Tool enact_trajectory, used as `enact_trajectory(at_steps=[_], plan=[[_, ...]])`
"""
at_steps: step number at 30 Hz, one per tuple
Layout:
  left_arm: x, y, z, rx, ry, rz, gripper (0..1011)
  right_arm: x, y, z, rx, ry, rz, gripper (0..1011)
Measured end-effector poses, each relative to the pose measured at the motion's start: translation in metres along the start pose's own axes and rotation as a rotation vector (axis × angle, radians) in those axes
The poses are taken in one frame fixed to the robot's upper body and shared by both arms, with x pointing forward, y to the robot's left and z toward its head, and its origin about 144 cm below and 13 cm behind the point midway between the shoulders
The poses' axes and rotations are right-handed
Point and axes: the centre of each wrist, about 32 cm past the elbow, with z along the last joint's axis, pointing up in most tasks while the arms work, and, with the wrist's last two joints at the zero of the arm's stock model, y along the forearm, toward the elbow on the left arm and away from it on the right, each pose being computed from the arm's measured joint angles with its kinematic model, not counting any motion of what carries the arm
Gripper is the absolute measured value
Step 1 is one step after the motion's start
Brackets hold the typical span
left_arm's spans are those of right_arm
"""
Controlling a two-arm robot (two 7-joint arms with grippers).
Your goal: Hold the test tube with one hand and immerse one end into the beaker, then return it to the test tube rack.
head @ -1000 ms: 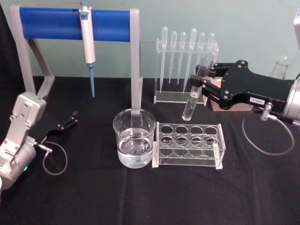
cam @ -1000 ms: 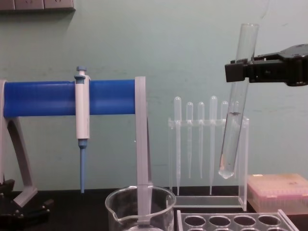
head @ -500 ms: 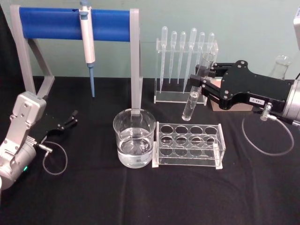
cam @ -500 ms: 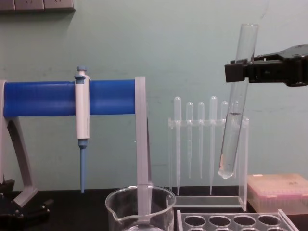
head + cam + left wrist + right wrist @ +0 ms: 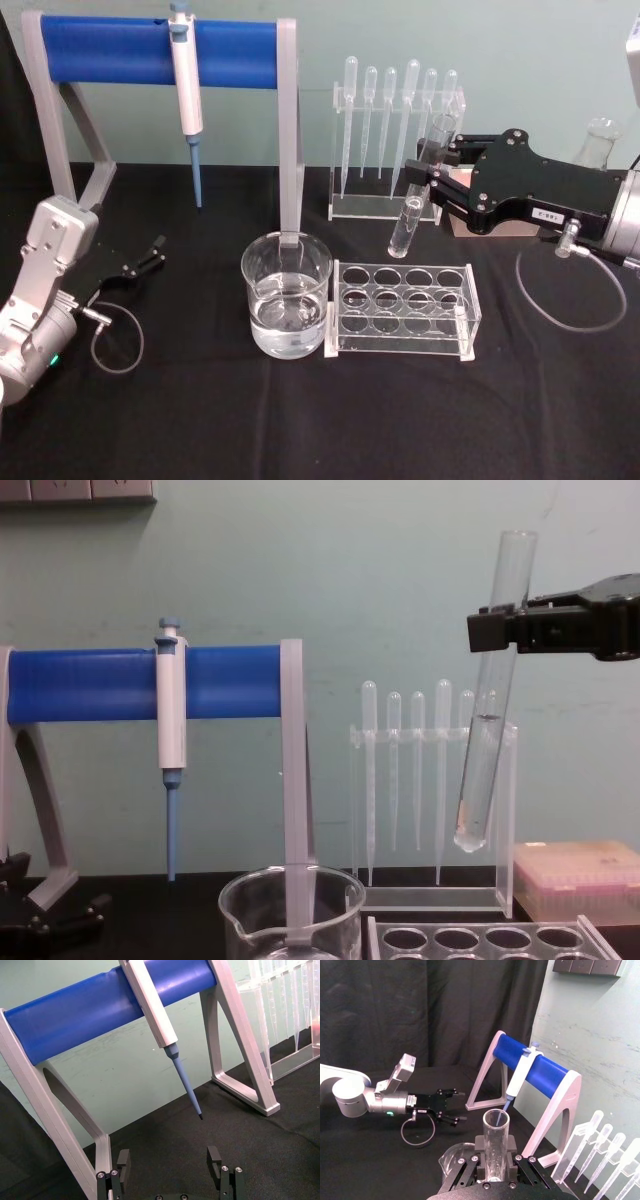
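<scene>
1. Test tube (image 5: 406, 228) is hanging tilted in the air, beyond the rack (image 5: 402, 310) and to the right of the beaker (image 5: 287, 295).
2. Right gripper (image 5: 428, 178) is clamping the tube's upper part, jaws closed on the glass.
3. Left gripper (image 5: 148, 256) is resting low over the table (image 5: 300, 420) at the left, jaws spread apart, gripping nothing.

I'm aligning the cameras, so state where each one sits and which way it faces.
Head: high on the robot, looking down at the table; left tool at left, right tool holding the tube at right.
Chest: low, looking level across the beaker rim; right tool at upper right.
Left wrist: low behind the open left tool, facing the pipettor.
Right wrist: behind the right tool, looking over the tube toward the left arm.
Shared: head and chest both show tube, beaker, pipettor.
</scene>
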Motion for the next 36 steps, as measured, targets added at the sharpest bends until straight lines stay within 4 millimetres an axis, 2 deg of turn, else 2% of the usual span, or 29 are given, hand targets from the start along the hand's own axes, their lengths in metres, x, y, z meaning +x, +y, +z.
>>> enact_trajectory(at_steps=[36], plan=[[0.0000,0.0000,0.0000,0.000,0.000,0.000,1000,0.0000,0.0000,0.0000,0.000,0.000,0.000,225]])
